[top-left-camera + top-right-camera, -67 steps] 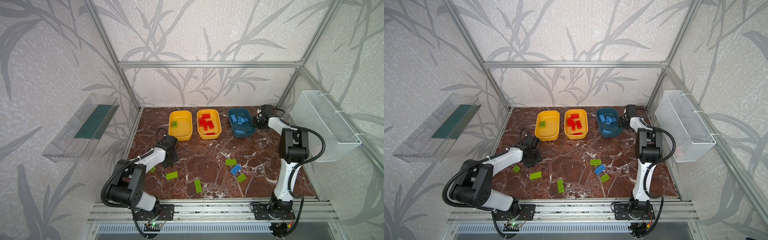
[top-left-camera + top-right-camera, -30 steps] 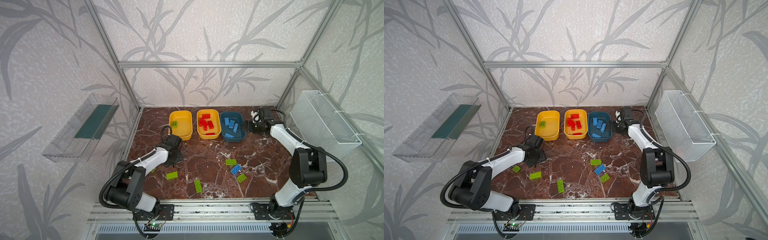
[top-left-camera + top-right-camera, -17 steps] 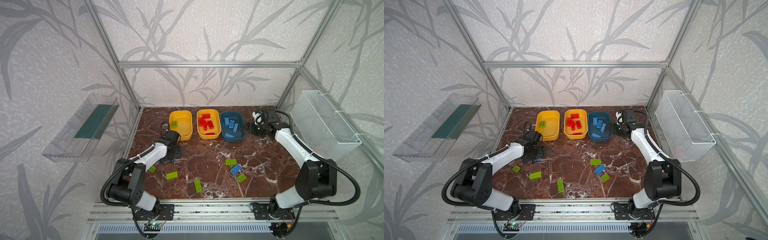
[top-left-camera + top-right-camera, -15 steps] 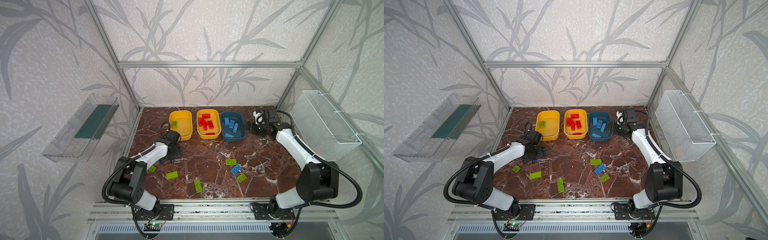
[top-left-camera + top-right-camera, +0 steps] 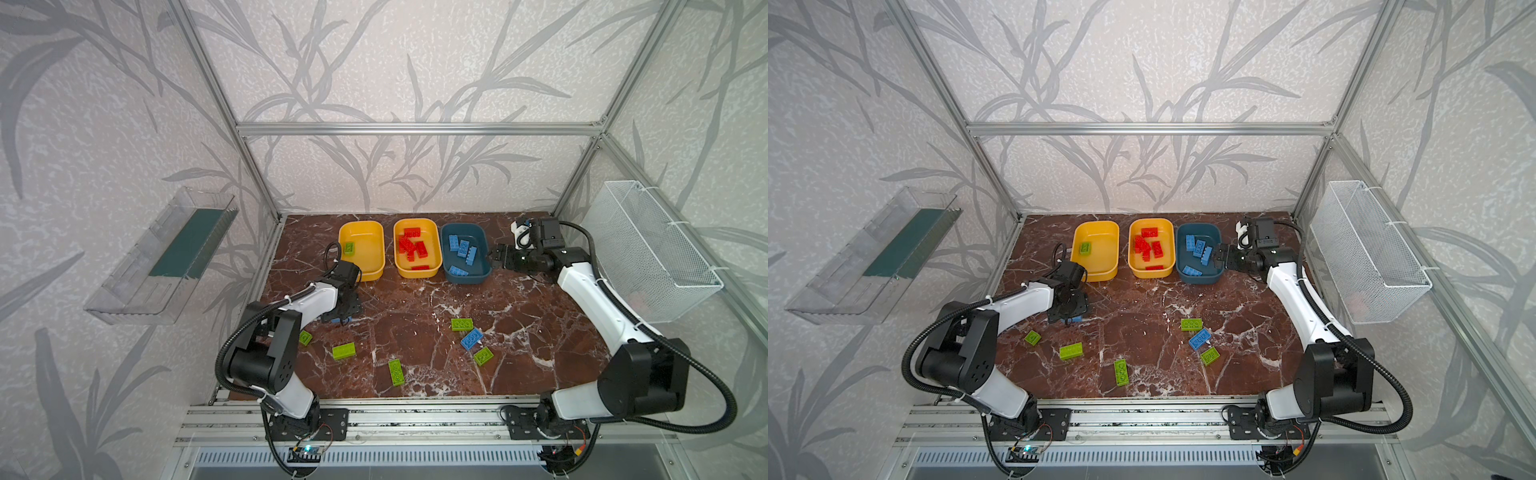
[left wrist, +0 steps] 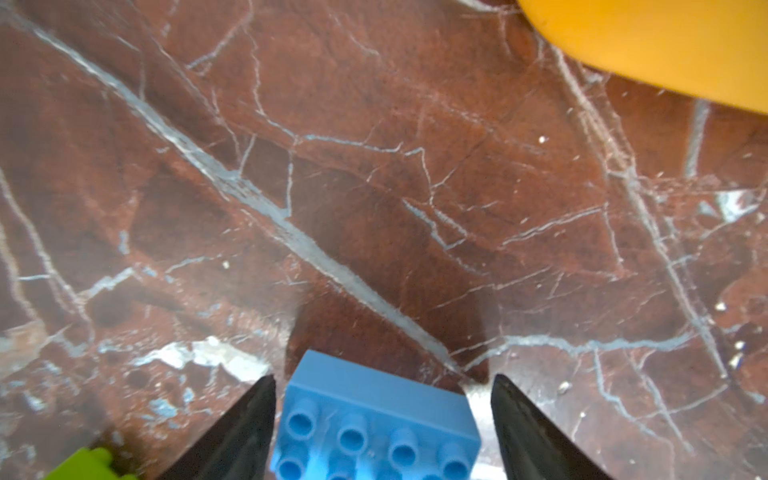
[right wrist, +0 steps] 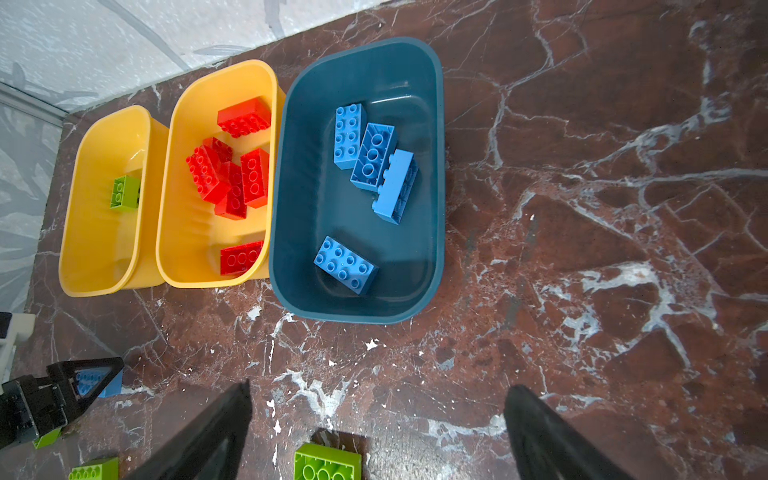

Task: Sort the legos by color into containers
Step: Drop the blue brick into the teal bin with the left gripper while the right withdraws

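Three containers stand side by side at the back: a yellow tub [image 5: 374, 232] holding one green lego [image 5: 349, 248], a yellow tub [image 5: 398, 249] with red legos [image 5: 411, 245], and a teal tub [image 5: 478, 266] with blue legos [image 7: 374, 162]. My left gripper [image 5: 341, 318] [image 6: 383, 376] points down at the table, open, its jaws straddling a blue lego [image 6: 374, 415] with a small gap on each side. My right gripper [image 5: 498, 261] [image 7: 378, 390] is open and holds nothing, just right of the teal tub. Several green legos [image 5: 344, 351] and a blue one [image 5: 471, 338] lie loose in front.
A clear plastic tray [image 5: 166, 257] hangs on the left wall and a white wire basket [image 5: 652, 249] on the right wall. Aluminium frame posts stand at the back corners. A metal rail [image 5: 395, 415] runs along the table's front edge.
The teal tub has slid left up against the middle yellow tub. My right gripper has drawn back from it and that arm's elbow has swung out right. My left gripper shifted slightly over the blue lego.
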